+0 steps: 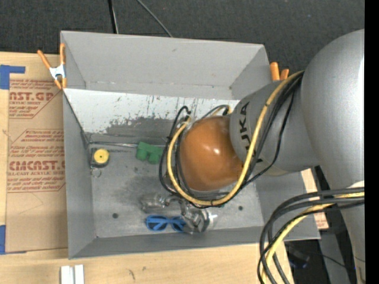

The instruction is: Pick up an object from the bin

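Observation:
My gripper [198,218] shows as bright metal parts under the arm's orange cover, low in the bin near the front wall. A blue plastic thing [161,223], shaped like a small pair of glasses, lies on the floor right beside and just left of it, touching or nearly touching the metal. A clear or silvery small piece [151,203] lies just above the blue thing. A green block [148,151] sits further back, left of the cover.
A small yellow round thing [100,157] lies by the left wall. The arm with its orange cover and yellow-black cables hides the bin's right half. Bare floor shows between the yellow thing and the blue one.

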`<move>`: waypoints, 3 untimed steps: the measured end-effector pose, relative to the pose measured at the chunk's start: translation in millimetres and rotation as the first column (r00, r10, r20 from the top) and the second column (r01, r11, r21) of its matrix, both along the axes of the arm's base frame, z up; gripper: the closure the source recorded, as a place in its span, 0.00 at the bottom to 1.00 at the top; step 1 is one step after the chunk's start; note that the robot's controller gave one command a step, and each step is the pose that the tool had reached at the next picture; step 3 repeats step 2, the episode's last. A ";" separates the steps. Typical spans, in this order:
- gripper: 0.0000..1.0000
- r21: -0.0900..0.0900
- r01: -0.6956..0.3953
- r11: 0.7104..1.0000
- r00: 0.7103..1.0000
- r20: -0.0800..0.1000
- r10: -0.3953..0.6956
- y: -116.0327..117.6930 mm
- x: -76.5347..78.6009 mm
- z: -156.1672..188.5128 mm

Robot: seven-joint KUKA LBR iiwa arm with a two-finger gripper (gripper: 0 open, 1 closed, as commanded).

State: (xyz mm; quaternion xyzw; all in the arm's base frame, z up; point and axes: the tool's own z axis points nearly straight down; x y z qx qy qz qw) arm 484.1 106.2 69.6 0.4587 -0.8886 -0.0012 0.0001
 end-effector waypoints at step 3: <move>1.00 0.000 -0.072 0.997 0.997 0.012 0.072 -8.5 10.7 200.2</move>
